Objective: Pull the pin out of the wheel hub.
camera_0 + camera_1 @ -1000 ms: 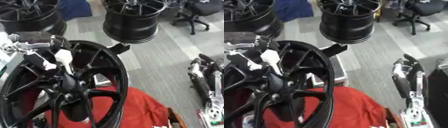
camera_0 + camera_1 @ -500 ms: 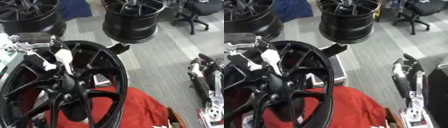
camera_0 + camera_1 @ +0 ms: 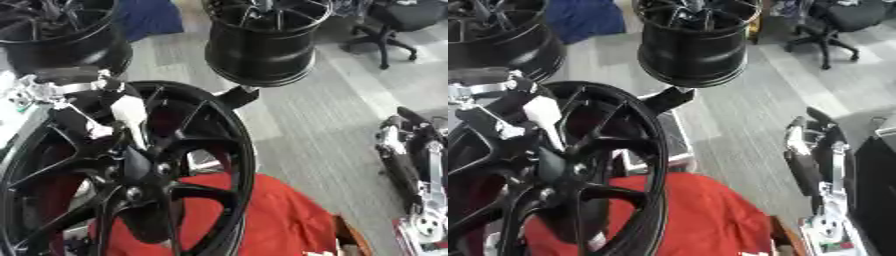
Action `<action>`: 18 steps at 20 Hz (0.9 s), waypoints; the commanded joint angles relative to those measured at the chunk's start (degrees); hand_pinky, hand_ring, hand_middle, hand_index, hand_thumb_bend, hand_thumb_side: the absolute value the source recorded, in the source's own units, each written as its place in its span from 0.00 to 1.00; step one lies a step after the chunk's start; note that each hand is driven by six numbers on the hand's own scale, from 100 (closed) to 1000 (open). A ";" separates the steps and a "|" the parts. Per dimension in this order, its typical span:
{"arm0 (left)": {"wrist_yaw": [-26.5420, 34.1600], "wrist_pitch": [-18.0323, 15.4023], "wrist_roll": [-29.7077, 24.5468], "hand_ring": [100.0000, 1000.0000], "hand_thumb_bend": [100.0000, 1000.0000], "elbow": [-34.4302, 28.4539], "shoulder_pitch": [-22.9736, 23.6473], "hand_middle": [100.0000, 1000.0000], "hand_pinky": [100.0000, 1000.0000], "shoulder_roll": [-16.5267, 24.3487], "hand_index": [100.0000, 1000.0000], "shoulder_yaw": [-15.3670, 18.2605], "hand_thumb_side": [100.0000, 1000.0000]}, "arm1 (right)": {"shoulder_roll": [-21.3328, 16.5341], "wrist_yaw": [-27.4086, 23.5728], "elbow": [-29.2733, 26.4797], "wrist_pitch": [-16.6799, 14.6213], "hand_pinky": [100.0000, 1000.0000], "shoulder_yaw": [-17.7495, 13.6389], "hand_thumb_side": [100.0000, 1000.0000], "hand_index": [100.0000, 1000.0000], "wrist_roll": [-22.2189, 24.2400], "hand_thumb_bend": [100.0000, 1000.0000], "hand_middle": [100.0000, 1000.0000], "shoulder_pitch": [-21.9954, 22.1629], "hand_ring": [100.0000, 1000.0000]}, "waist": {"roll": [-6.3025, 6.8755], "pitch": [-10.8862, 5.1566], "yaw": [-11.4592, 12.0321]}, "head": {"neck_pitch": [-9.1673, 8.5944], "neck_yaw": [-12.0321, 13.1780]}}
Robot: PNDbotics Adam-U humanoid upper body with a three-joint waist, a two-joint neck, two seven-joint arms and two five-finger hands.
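Left robot hand (image 3: pixel 105 112) reaches across the wheel (image 3: pixel 122 170) toward its hub (image 3: pixel 140 167), fingers curled on a white pin (image 3: pixel 131 114) just above it, extraction underway, next a straight pull out; right robot hand (image 3: pixel 420 170) idles well right, fingers relaxed.

Glossy black wheel hub (image 3: pixel 122 170), red cloth (image 3: pixel 262 215)

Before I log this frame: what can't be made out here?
- Pin: not identifiable in either view; the left hand covers the spokes above the wheel hub.
- Left hand's fingers: blurred against the black wheel.
- Right hand: edge-on at the right, finger pose unclear.
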 commanded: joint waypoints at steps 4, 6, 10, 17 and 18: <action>6.25 -14.07 -17.46 0.37 0.00 -3.72 -2.89 0.32 0.44 2.05 0.57 4.35 0.17 | -0.92 -0.44 -1.37 0.06 0.47 -0.24 0.44 0.79 -0.04 0.00 0.56 -0.33 0.54 | -0.02 -0.77 0.11 | -0.15 -0.17; 8.02 -13.00 -17.46 0.38 0.00 -4.68 -3.13 0.32 0.44 2.53 0.58 5.22 0.17 | -0.94 -0.41 -1.37 0.09 0.47 -0.26 0.44 0.79 -0.03 0.00 0.56 -0.30 0.54 | 0.00 -0.86 0.20 | -0.15 -0.23; 11.68 -10.54 -17.46 0.48 0.00 -6.03 -3.35 0.56 0.51 4.10 0.75 4.41 0.18 | -1.07 -0.35 -1.37 0.10 0.47 -0.25 0.44 0.79 0.03 0.00 0.56 -0.26 0.54 | 0.14 -1.05 0.24 | -0.15 -0.28; 7.87 -12.54 -17.46 0.56 0.00 -7.87 -3.72 0.79 0.57 6.46 0.88 -2.33 0.37 | -1.35 -0.43 -1.37 0.09 0.47 -0.09 0.45 0.79 0.28 0.00 0.56 -0.47 0.54 | 0.42 -1.04 -0.41 | -0.15 -0.08; 6.99 -13.20 -17.46 0.57 0.00 -7.85 -3.70 0.80 0.58 6.71 0.88 -2.99 0.36 | -1.39 -0.44 -1.37 0.10 0.47 -0.09 0.45 0.79 0.28 0.00 0.56 -0.48 0.54 | 0.51 -1.02 -0.47 | -0.15 -0.12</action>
